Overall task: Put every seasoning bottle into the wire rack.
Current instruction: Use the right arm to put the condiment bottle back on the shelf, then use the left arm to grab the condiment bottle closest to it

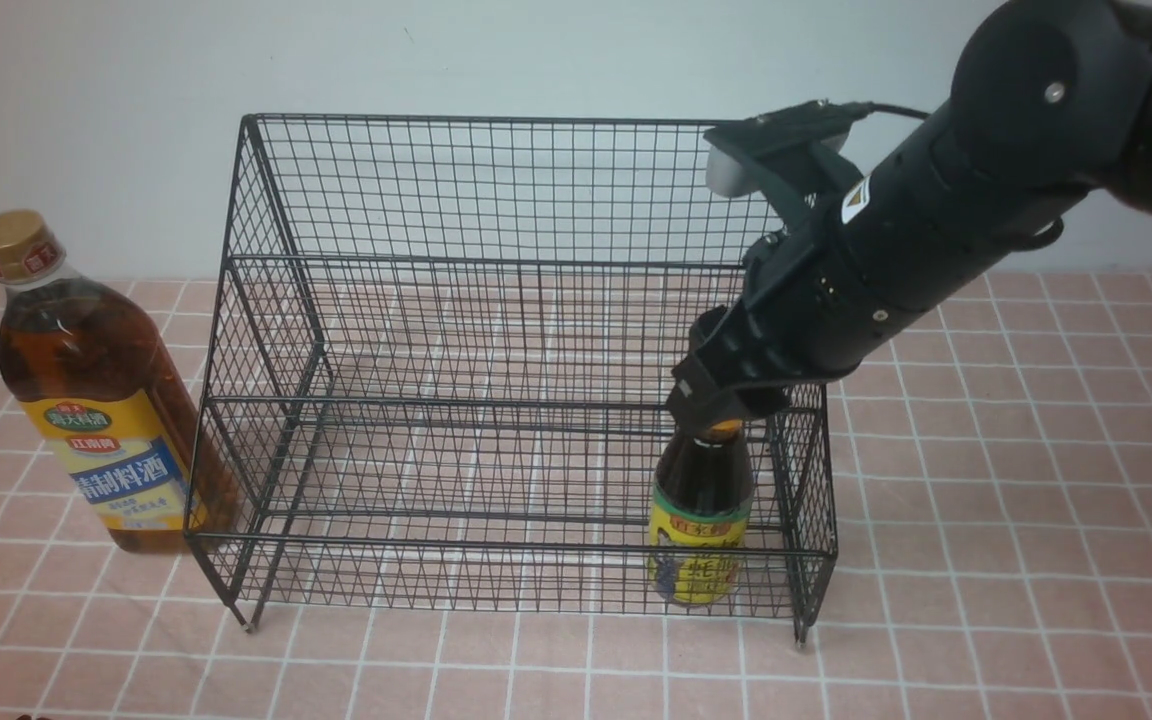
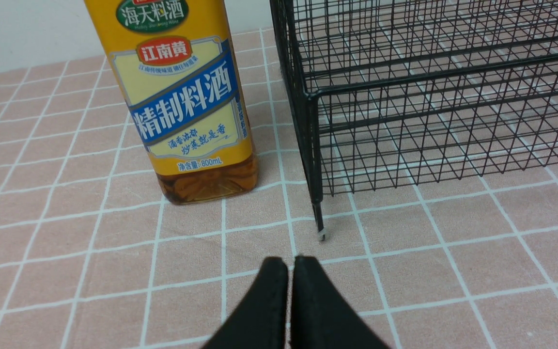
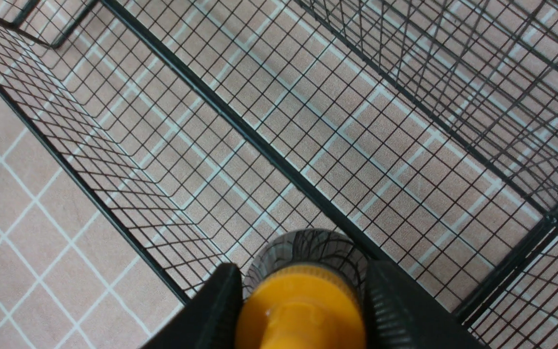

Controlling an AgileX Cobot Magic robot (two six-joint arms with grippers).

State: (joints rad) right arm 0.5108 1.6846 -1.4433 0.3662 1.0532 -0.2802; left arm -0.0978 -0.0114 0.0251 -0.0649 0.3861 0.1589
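Observation:
The black wire rack (image 1: pixel 496 260) stands mid-table. The small dark seasoning bottle (image 1: pixel 701 520) with yellow label is upright on the rack's lower front step, at its right end. My right gripper (image 1: pixel 726 410) reaches down from above and is shut on the bottle's orange cap (image 3: pixel 301 310), one finger on each side. The tall amber seasoning bottle (image 1: pixel 86 380) with gold cap stands on the cloth just left of the rack, outside it. The left gripper (image 2: pixel 291 264) is shut on nothing, low over the cloth, in front of the tall bottle (image 2: pixel 177 97) and the rack's front left leg (image 2: pixel 321 228).
A pink tablecloth with white grid lines (image 1: pixel 986 560) covers the table. A pale wall (image 1: pixel 116 100) rises behind the rack. The rack's tall back and sloping sides enclose the right gripper's working space.

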